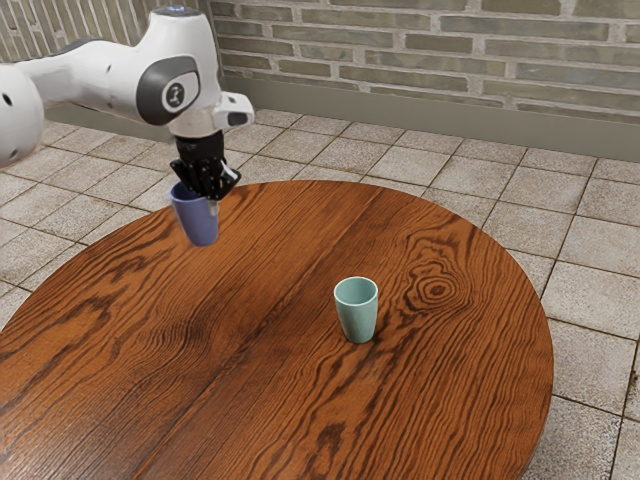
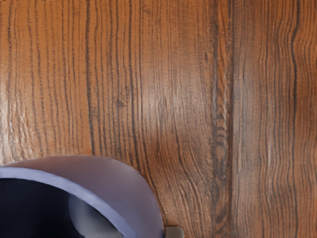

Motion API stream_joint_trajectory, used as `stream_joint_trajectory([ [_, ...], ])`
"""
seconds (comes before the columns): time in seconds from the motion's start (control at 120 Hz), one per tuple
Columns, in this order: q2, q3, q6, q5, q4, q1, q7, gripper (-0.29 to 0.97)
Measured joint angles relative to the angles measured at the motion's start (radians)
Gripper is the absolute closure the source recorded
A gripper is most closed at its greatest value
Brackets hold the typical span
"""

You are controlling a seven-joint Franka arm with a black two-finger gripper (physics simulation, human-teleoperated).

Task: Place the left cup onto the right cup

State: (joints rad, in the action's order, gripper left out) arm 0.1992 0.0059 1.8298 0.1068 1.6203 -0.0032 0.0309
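My gripper (image 1: 203, 190) is shut on the rim of a blue-purple cup (image 1: 197, 217), which hangs lifted above the round wooden table (image 1: 150, 350) near its far left side in the exterior view. The cup tilts slightly. Its rim and dark inside also show large right under my hand in the wrist view as the blue-purple cup (image 2: 74, 198). A teal cup (image 1: 356, 309) stands upright on the table, well toward the exterior view's right of the held cup and nearer the front.
The table's rounded edge curves close behind the held cup and off to the right. Tiled floor (image 1: 520, 190) and a brick wall (image 1: 450, 50) lie beyond it. Bare wood grain (image 2: 198, 99) lies below my hand.
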Motion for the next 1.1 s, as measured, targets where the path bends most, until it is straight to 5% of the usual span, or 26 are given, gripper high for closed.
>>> stream_joint_trajectory([
  [0.658, 0.053, -0.174, -0.036, 0.065, -0.080, -0.057, 0.238, 0.78],
  [1.1, 0.190, -0.191, 0.019, 0.066, -0.223, -0.072, 0.353, 0.78],
])
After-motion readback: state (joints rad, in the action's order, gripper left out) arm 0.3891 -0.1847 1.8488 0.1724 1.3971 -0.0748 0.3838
